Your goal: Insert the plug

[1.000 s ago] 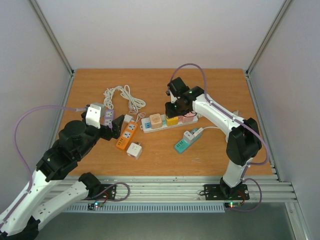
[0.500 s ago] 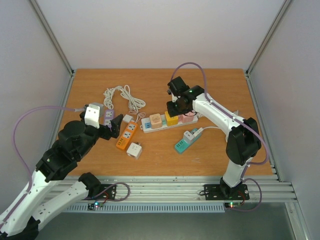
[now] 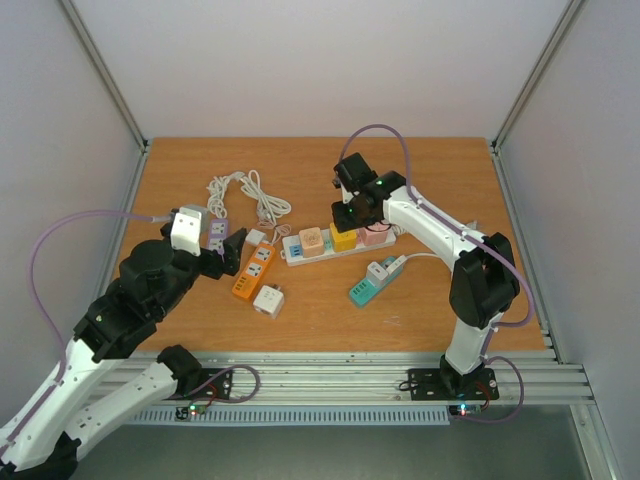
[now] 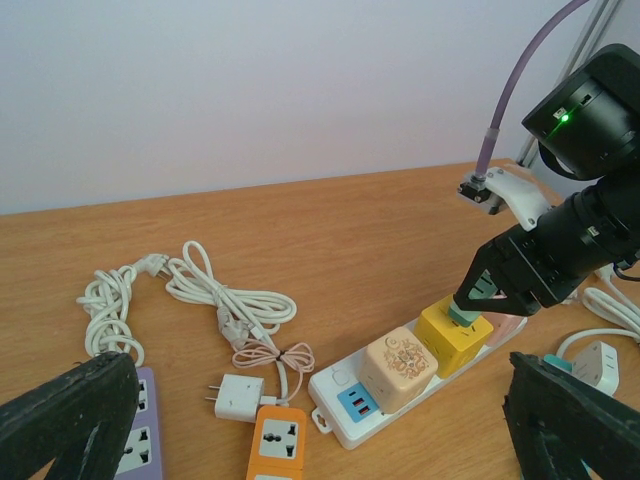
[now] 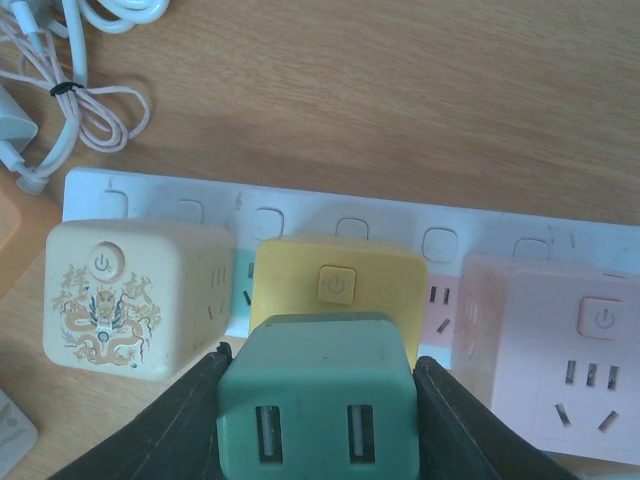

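The right end effector (image 3: 345,212) is clamped on the green plug (image 5: 317,395). The plug is at the bottom middle of the wrist view, just over the yellow cube (image 5: 338,280) on the white power strip (image 5: 480,235). The left end effector (image 4: 320,425) is wide apart and holds nothing.

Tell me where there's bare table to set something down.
Bare table along the far edge, behind the coiled cable and the white power strip. Another patch at the near edge, between the white adapter and teal strip. Crowded around the orange strip.
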You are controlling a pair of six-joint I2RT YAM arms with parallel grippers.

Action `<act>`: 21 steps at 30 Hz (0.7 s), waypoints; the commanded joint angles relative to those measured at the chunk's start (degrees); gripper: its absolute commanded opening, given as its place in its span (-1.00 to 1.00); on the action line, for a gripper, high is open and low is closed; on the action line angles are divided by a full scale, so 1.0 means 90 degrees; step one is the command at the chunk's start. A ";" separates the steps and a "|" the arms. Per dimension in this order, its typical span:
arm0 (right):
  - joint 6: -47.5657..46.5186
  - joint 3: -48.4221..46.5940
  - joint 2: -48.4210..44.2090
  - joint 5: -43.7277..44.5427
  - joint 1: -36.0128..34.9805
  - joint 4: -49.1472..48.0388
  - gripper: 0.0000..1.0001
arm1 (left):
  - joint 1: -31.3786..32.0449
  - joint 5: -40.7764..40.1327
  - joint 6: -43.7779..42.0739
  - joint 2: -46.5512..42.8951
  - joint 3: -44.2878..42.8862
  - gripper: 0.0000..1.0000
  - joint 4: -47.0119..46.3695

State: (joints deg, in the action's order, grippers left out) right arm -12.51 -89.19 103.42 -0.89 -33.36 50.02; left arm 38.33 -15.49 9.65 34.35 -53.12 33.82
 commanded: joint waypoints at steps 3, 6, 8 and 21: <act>0.0061 0.0351 0.0057 -0.0064 -0.0023 -0.0135 -0.62 | -0.0008 -0.0062 0.0012 0.0035 0.0072 0.99 -0.0110; 0.0081 0.0470 0.0048 -0.0034 -0.0023 -0.0207 -0.62 | -0.0006 -0.0011 -0.0014 0.0023 0.0098 0.99 -0.0123; 0.0077 0.0578 0.0013 -0.0023 -0.0016 -0.0257 -0.63 | -0.0006 -0.0008 -0.0031 0.0026 0.0116 0.99 -0.0140; 0.0312 0.0853 0.0188 0.0627 -0.0192 0.0032 -0.63 | -0.0008 -0.0008 -0.0057 0.0048 0.0160 0.99 -0.0164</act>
State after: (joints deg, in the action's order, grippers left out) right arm -10.92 -84.84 101.67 2.04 -34.06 45.17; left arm 38.33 -15.46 9.72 34.50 -52.36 33.89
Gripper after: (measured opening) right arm 0.448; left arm 0.994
